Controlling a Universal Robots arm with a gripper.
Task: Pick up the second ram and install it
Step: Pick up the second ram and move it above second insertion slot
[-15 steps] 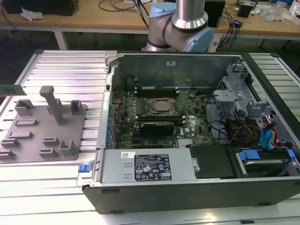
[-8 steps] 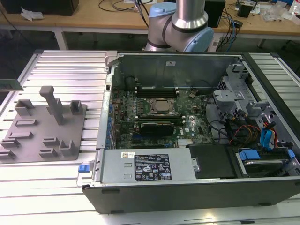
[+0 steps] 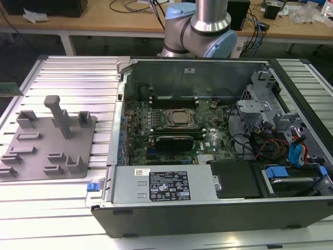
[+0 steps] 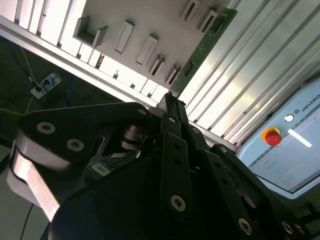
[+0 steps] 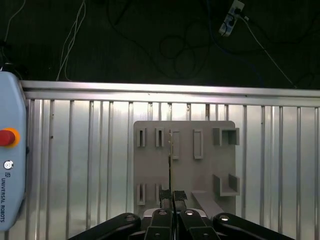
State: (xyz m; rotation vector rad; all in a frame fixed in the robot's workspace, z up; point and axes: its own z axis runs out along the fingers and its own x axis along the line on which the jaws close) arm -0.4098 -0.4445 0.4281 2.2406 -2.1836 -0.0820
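My gripper [image 5: 172, 194] is shut on the second ram [image 5: 171, 155], a thin green stick seen edge-on in the first wrist view. It holds the stick over the grey tray [image 5: 200, 175] with its upright holders. In the second wrist view the ram [image 4: 205, 47] runs out from the gripper [image 4: 171, 100] as a long green strip past the tray [image 4: 145, 20]. In the exterior view a green strip [image 3: 10, 88], the ram's end, pokes in at the left edge, beyond the tray [image 3: 36, 151].
The open computer case [image 3: 208, 208] lies on the exterior view's right, with the motherboard [image 3: 171, 135] and silver processor [image 3: 179, 119] exposed. Everything rests on a slatted metal table [image 3: 78, 78]. A pendant with a red button [image 5: 9, 137] lies beside the tray.
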